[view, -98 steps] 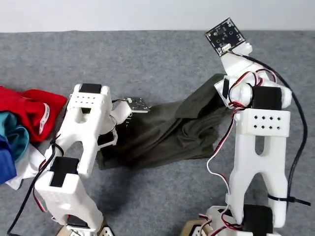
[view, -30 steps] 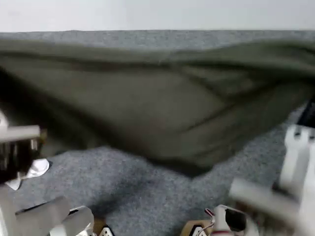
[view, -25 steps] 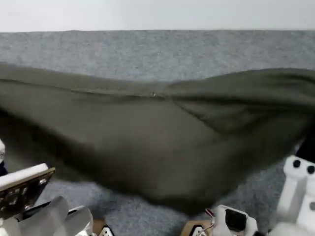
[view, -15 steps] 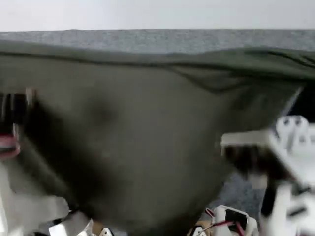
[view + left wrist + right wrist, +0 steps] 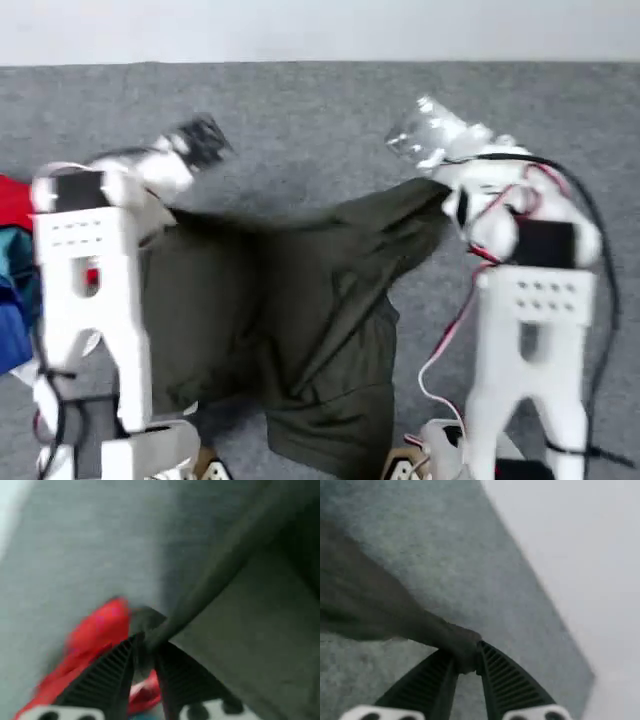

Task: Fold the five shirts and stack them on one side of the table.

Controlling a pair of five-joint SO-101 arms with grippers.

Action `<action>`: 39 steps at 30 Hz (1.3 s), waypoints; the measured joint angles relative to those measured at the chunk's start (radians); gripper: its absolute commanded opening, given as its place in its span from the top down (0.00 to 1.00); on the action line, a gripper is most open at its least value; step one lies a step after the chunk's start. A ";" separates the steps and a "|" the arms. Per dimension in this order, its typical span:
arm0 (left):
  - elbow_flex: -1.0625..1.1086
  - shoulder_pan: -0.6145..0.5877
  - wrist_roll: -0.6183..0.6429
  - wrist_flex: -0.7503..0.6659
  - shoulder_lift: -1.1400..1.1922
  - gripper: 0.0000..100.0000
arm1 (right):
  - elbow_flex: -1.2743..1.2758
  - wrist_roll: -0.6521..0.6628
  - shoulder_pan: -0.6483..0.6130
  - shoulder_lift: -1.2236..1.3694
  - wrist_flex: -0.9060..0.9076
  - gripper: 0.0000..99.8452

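Note:
An olive green shirt (image 5: 300,320) hangs between the two arms over the middle of the grey table, its lower part bunched on the felt near the front edge. My left gripper (image 5: 145,652) is shut on one corner of the olive shirt (image 5: 250,605), with the arm at the left of the high view (image 5: 90,250). My right gripper (image 5: 466,662) is shut on another bunched corner of the shirt (image 5: 375,610), at the right arm (image 5: 520,240). A heap of red, teal and blue shirts (image 5: 12,270) lies at the table's left edge; the red one (image 5: 95,640) shows behind my left gripper.
Grey felt (image 5: 300,130) covers the table, bare along the back. A white wall (image 5: 320,30) runs behind its far edge. The arm bases (image 5: 440,455) stand at the front edge.
The shirt was lifted high and spread wide in front of the camera; now both arms have come down and it hangs lower, partly resting on the table.

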 measured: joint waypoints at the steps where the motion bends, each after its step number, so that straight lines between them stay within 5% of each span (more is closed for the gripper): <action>1: 0.032 0.011 -0.008 -0.040 0.034 0.99 | 0.037 0.000 -0.014 0.017 -0.044 0.99; 8: -0.054 0.025 0.077 -0.181 0.324 0.99 | 0.107 -0.064 -0.066 0.161 -0.250 0.99; 17: -0.637 0.025 0.218 -0.192 0.717 1.00 | 0.031 -0.087 -0.068 0.414 -0.557 0.99; 28: -1.462 0.032 0.192 -0.192 1.177 1.00 | -0.763 -0.017 -0.049 0.950 -0.595 0.99; 39: -1.610 0.014 0.100 -0.247 1.218 1.00 | -1.479 0.175 -0.100 1.359 -0.531 0.99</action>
